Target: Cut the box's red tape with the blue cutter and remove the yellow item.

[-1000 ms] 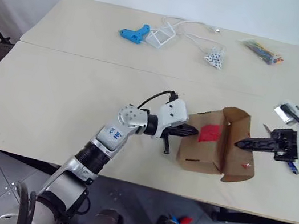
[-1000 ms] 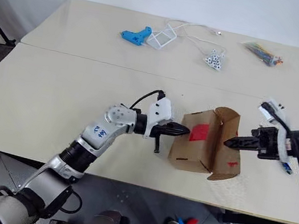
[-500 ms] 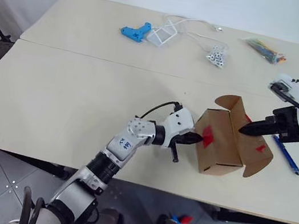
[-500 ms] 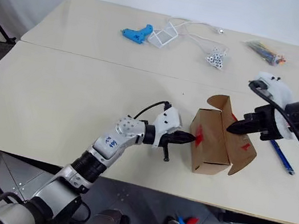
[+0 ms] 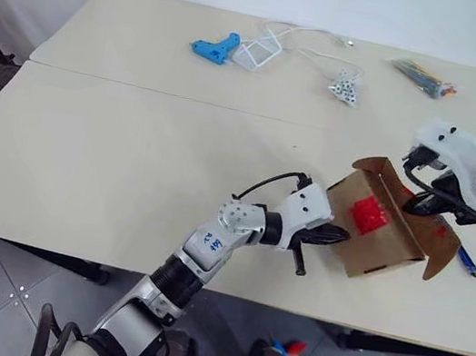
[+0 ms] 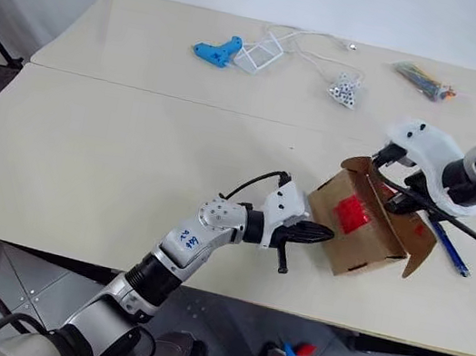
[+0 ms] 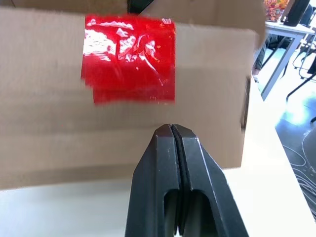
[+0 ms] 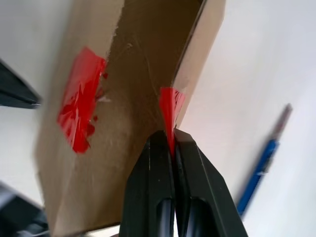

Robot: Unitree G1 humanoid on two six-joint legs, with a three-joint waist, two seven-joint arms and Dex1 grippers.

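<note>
Keep right gripper [image 8: 165,140] pinched on box [image 5: 383,229] flap, left gripper [image 7: 173,129] clenched empty bracing the wall; lift gently to expose inside.

Brown box [image 5: 383,231] lies tilted near the table's front right, one flap open, red tape [image 5: 368,214] on its side; blue cutter [image 5: 466,261] lies flat beside it

A lab or workshop room is suggested by the plain pale counter [image 5: 132,150] set before a bare white wall. Beyond the counter's right end, office chairs [image 7: 303,54] and another desk [image 7: 281,29] are seen; loose cables [image 5: 303,46] and a light blue tool [image 5: 214,49] lie at the counter's far side.
</note>
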